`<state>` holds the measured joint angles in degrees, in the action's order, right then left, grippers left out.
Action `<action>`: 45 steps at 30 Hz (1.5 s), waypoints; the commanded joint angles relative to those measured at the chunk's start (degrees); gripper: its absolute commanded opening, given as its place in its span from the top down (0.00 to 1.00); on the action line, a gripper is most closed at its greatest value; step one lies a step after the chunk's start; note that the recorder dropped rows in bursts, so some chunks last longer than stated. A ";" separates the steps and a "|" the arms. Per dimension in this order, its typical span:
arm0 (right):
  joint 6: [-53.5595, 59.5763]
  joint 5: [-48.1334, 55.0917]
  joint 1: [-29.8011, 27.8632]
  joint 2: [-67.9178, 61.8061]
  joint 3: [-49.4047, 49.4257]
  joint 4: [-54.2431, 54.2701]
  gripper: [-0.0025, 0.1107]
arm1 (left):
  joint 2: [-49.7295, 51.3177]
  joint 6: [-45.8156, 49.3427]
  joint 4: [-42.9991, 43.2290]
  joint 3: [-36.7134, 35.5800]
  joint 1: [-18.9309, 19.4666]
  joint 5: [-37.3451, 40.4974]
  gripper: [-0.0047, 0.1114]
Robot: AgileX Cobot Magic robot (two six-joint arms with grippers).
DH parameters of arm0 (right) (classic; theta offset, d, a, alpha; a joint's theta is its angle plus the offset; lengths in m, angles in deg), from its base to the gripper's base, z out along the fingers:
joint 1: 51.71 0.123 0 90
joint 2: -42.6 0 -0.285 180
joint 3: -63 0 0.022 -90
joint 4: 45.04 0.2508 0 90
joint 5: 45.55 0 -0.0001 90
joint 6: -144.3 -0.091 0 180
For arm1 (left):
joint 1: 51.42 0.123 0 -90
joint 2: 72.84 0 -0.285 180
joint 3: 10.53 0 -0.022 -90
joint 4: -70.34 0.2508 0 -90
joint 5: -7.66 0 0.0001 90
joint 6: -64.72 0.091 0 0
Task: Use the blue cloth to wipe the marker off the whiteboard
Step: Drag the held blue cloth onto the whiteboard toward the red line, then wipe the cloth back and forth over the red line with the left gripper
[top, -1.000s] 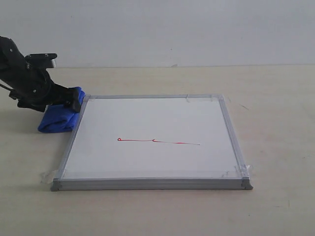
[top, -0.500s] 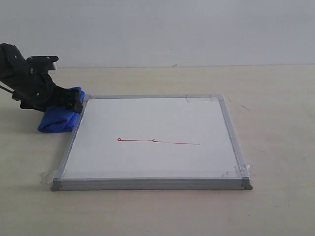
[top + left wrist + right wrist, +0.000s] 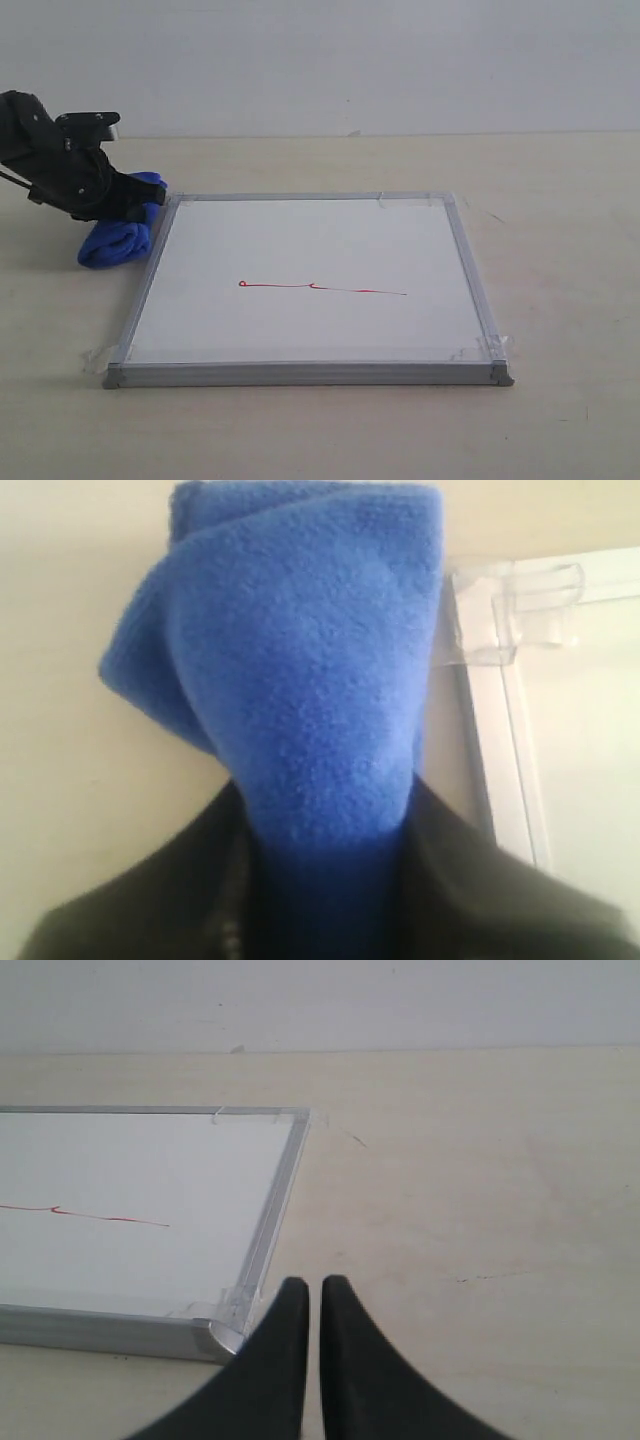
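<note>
The whiteboard (image 3: 400,240) lies flat on the table, and the red marker line (image 3: 320,289) runs across its middle with a small loop at its left end. Just off the board's far left corner, my left gripper (image 3: 135,205) is shut on the blue cloth (image 3: 112,245). Close up, the blue cloth (image 3: 300,680) fills the space between the dark fingers (image 3: 480,880), beside the taped corner of the whiteboard (image 3: 500,630). My right gripper (image 3: 315,1290) is shut and empty, by the whiteboard (image 3: 150,1170) corner; the marker line (image 3: 100,1216) shows there. The exterior view does not show the right gripper.
The light wooden table (image 3: 560,200) surrounds the board, with a pale wall behind it. Clear tape (image 3: 490,348) holds the board's corners down. The left arm's black body (image 3: 50,150) stands at the table's left edge.
The left gripper has closed on the blue cloth, bunching it, and the cloth still sits beside the board's frame. The board and the line are unchanged.
</note>
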<state>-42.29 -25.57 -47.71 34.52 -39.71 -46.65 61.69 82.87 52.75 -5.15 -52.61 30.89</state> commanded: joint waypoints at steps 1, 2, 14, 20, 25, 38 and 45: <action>0.13 -0.43 -0.05 0.29 -0.07 -0.43 0.97 | -0.58 0.05 4.45 0.37 -0.06 2.12 0.92; 0.13 -0.43 -0.05 0.29 -0.07 -0.43 0.97 | -1.55 -0.18 6.06 0.88 -0.06 3.91 0.92; 0.13 -0.43 -0.05 0.29 -0.07 -0.43 0.97 | -18.79 2.78 8.05 1.22 -3.05 16.24 0.92; 0.13 -0.43 -0.05 0.29 -0.07 -0.43 0.97 | -17.55 5.76 8.05 -3.86 -11.50 13.52 0.92; 0.13 -0.43 -0.05 0.29 -0.07 -0.43 0.97 | -14.07 3.89 7.93 -7.49 -16.77 8.38 0.92; 0.13 -0.33 -0.05 0.29 -0.07 -0.43 0.97 | -5.32 -0.81 7.76 -10.28 -19.90 2.86 0.92; 0.13 -0.44 -0.05 0.29 -0.07 -0.43 0.97 | -1.40 -0.21 5.16 -10.28 -33.82 1.38 0.92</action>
<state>-42.29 -25.57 -47.71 34.52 -39.71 -46.65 57.16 82.85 61.84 -14.10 -81.61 26.64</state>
